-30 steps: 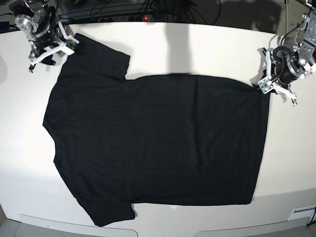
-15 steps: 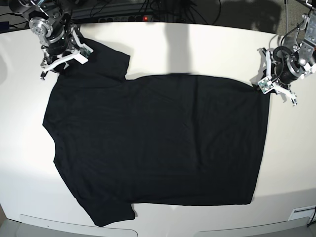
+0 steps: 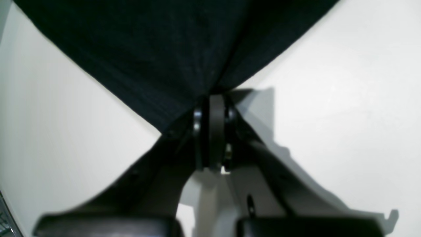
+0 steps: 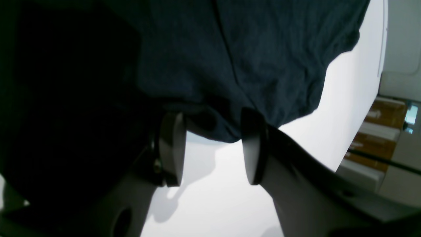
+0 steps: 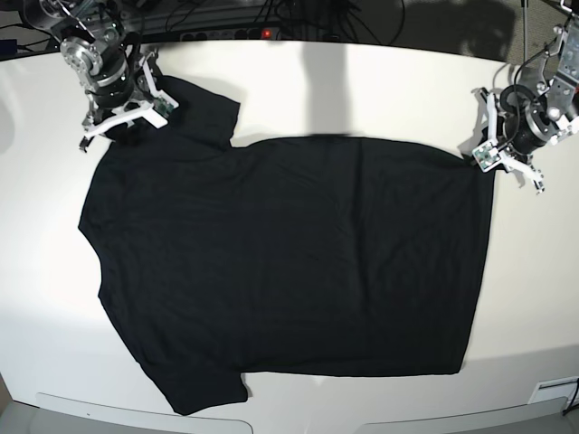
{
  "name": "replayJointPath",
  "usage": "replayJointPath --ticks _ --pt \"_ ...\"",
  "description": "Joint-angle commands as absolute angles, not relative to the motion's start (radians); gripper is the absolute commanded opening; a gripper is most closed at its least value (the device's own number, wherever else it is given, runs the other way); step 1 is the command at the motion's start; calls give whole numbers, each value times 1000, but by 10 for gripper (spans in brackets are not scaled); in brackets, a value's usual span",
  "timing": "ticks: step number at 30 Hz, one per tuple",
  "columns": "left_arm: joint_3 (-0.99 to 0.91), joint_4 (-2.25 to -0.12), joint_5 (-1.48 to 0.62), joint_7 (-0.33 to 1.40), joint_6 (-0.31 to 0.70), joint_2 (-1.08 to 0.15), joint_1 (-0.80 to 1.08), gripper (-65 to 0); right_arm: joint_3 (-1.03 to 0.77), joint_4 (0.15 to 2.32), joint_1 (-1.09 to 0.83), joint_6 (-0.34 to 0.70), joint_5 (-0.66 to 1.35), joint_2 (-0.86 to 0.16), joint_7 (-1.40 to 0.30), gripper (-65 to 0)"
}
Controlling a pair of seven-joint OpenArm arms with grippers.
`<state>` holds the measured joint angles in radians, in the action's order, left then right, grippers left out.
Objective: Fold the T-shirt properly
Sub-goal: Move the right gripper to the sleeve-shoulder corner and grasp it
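We see the T-shirt (image 5: 280,262) lying flat and plain side up across the table (image 5: 380,90), no fold made yet. Our left gripper (image 5: 486,155) pinches its far right hem corner; our right gripper (image 5: 127,107) stands spread over the far left sleeve, not gripping.

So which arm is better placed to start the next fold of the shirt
Left. The left gripper is already shut on a corner of the T-shirt, ready to lift. The right gripper stands open around the sleeve edge and must close first.
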<state>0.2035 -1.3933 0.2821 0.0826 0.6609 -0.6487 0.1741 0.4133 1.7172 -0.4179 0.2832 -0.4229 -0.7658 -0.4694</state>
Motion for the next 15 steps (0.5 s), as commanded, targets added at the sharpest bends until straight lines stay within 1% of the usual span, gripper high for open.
replayJointPath --ticks 1,4,5,7,10,11,13,15 --pt "207 -1389 301 147 698 -660 183 -650 414 1723 -416 326 -402 -776 -479 -370" --pt "207 -1389 302 150 698 -660 182 -650 414 1723 -413 364 -382 -776 -488 -371" --pt "207 -1389 301 149 698 -660 182 -650 414 1723 -413 372 -382 -775 -488 -386" --pt "207 -1389 301 149 698 -660 183 -650 414 1723 -413 375 -382 -776 -493 -461" --pt "207 -1389 301 149 698 -660 183 -650 414 1723 -404 372 -381 -775 -509 -619" --pt "207 -1389 300 149 698 -660 183 -650 414 1723 -400 366 -381 -775 -522 -650" --pt "207 -1389 277 150 698 -661 183 -650 414 1723 -392 333 -381 -775 -547 -650" --pt "207 -1389 229 150 698 -661 183 -650 414 1724 -385 268 -382 -776 -567 -650"
